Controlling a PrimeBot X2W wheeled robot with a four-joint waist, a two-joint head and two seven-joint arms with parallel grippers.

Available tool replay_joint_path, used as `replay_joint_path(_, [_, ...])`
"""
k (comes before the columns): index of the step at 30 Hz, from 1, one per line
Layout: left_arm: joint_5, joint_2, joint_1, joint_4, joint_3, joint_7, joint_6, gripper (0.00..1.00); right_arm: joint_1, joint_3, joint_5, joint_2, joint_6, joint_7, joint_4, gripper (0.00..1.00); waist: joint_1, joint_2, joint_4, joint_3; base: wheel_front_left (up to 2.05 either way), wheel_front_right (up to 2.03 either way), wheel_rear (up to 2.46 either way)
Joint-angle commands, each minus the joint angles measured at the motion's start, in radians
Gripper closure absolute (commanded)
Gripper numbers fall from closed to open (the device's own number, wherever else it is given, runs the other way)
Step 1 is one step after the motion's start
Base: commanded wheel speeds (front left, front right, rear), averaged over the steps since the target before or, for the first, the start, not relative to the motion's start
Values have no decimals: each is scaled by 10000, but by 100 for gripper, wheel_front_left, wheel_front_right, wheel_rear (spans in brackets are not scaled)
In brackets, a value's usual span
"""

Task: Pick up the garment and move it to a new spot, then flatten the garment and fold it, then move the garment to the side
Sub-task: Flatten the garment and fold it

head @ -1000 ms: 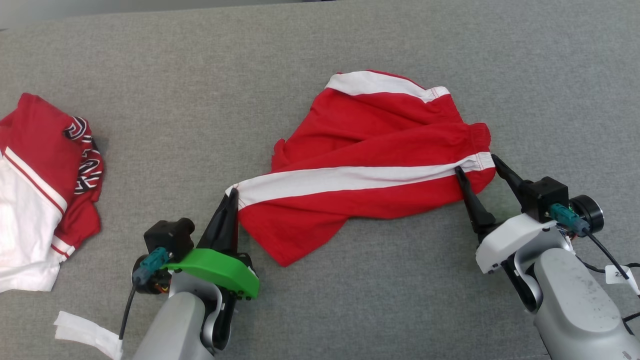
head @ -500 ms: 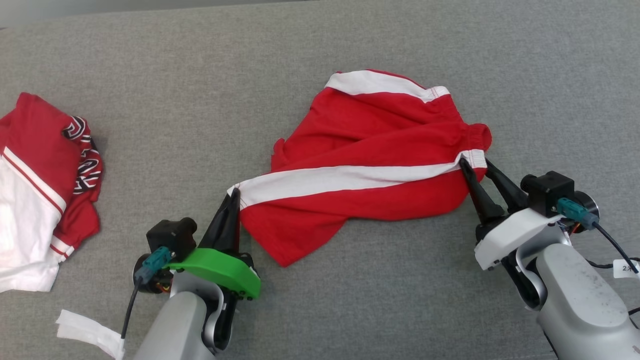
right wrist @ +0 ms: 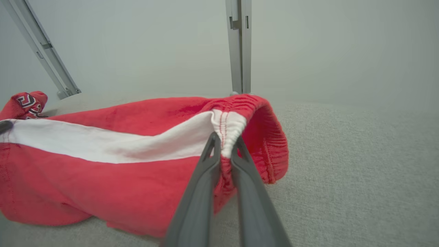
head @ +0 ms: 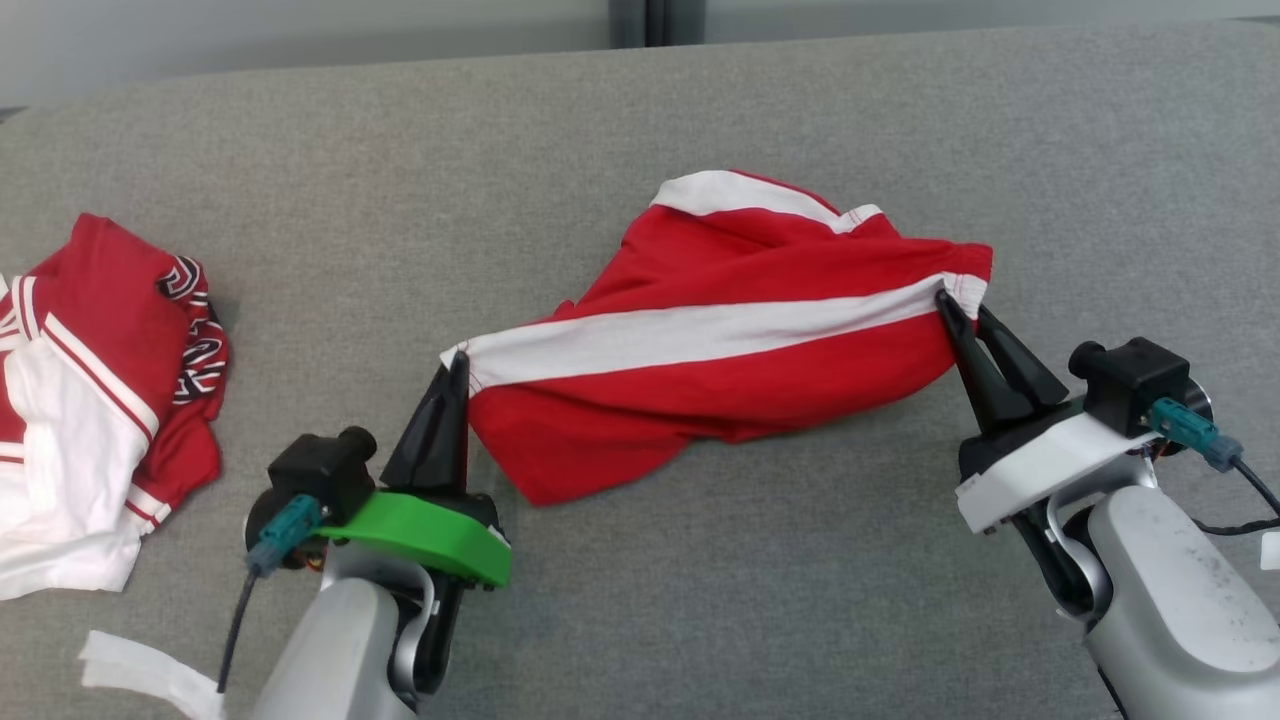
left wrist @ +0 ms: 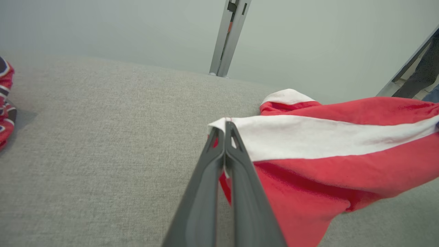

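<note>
The left gripper (head: 457,362) pinches the red, white-striped shorts (head: 720,385) by a leg hem while the right gripper (head: 962,303) clamps their elastic waistband.

On desk (head: 400,180): garment (head: 700,380) at middle, a bit twd right edge, strung btwn left hand (head: 457,360) at its left end & right hand (head: 960,303) at its right end. Clothes heap (head: 90,400) at left edge, well apart. Strip (head: 140,680) by near-left corner.
</note>
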Motion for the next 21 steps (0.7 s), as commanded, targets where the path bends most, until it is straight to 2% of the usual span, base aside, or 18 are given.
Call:
replay_joint_path(1, [65, 194, 90, -404, 94, -10, -25, 100, 152, -40, 52, -119, -11, -23, -350, 100, 0, 0, -78, -391, 0, 0, 0])
replay_joint_path(4, [216, 562, -92, -1338, 34, -8, -25, 100, 178, 16, 198, -279, -11, -23, -1157, 100, 0, 0, -141, -695, 0, 0, 0])
replay_joint_path(12, [384, 2305, -1364, -3332, 22, -8, -24, 100, -701, 496, 998, -1219, -11, -15, -2837, 100, 0, 0, -283, -1335, 0, 0, 0])
replay_joint_path(17, [235, 3269, -2333, -3907, 178, 365, -5, 100, -1500, 759, 1729, -1719, -11, 784, -3528, 100, 0, 0, -265, -1371, 0, 0, 0])
replay_joint_path(21, [-30, 3578, -3123, -4019, 244, 1014, -5, 100, -2168, 764, 2212, -1905, -11, 1719, -3785, 100, 0, 0, -214, -966, 0, 0, 0])
